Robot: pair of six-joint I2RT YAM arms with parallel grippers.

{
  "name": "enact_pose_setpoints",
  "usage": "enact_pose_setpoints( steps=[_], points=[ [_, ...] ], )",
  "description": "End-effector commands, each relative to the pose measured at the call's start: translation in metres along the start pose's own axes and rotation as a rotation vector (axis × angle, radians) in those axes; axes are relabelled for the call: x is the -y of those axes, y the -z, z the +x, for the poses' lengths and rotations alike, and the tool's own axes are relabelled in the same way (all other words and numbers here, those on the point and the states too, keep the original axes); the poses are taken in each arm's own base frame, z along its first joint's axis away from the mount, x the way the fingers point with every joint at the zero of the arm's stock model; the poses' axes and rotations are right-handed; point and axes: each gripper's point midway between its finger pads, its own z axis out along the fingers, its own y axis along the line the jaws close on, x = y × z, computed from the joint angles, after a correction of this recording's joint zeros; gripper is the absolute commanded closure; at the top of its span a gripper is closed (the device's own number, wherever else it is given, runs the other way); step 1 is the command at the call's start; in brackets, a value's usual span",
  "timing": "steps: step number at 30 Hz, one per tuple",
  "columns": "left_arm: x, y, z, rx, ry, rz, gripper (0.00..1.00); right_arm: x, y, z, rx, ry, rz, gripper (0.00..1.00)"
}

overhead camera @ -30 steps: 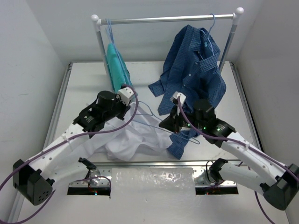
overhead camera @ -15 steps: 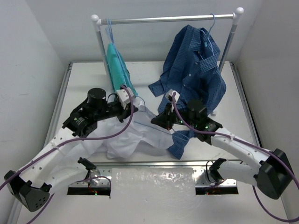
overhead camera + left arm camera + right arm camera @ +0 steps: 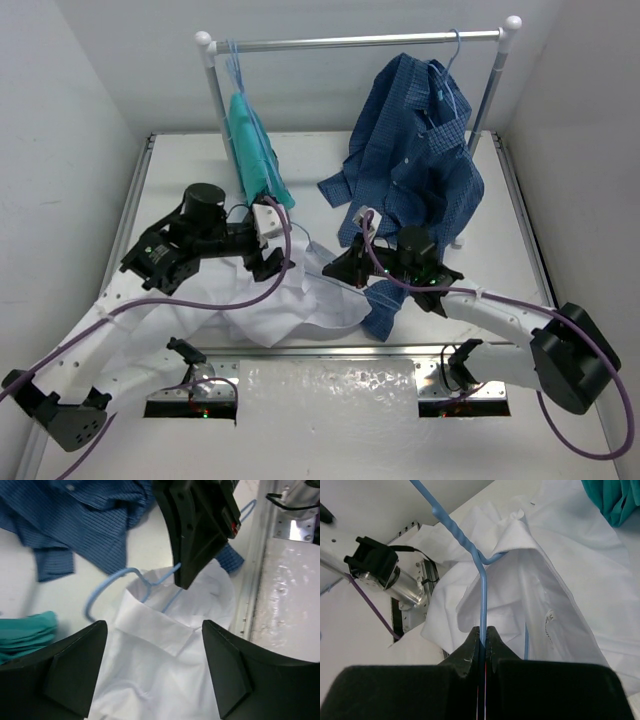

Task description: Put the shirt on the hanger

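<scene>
Top external view: the left arm is bent at the elbow, and its left gripper [image 3: 268, 263] is turned down over the large thin white button-up shirt [image 3: 290, 300]. The right arm lies low and stretched, w/ the right gripper [image 3: 340, 272] at the shirt's right edge. The shirt lies crumpled on the table [image 3: 180, 165], on the near side of the metal clothes rail [image 3: 350, 42], approx. below its left part.

Left wrist view: the left fingers [image 3: 75, 670] are spread wide, w/ the collar between them; contact I cannot tell.

Right wrist view: the right fingers [image 3: 462, 660] are clenched on the thin pale-blue wire hanger [image 3: 482, 595], and one hanger shoulder goes inside the collar.

Free table lies toward the rail's left post. The dark blue checked shirt [image 3: 420, 160] hanging from the rail crowds the right side. The hook points toward the rail, on the side of the teal-green garment [image 3: 250, 140].
</scene>
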Motion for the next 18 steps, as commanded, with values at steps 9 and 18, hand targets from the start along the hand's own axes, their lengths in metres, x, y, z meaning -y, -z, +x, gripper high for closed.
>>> enact_pose_setpoints(
  steps=[9, 18],
  points=[
    [-0.059, 0.004, 0.081, -0.293, -0.325, -0.259, 0.22, -0.009, -0.004, -0.016, 0.101, 0.102, -0.083, 1.00],
    [-0.071, -0.045, 0.076, -0.172, -0.372, -0.190, 0.08, -0.015, 0.003, -0.014, 0.067, 0.132, -0.086, 1.00]
  ],
)
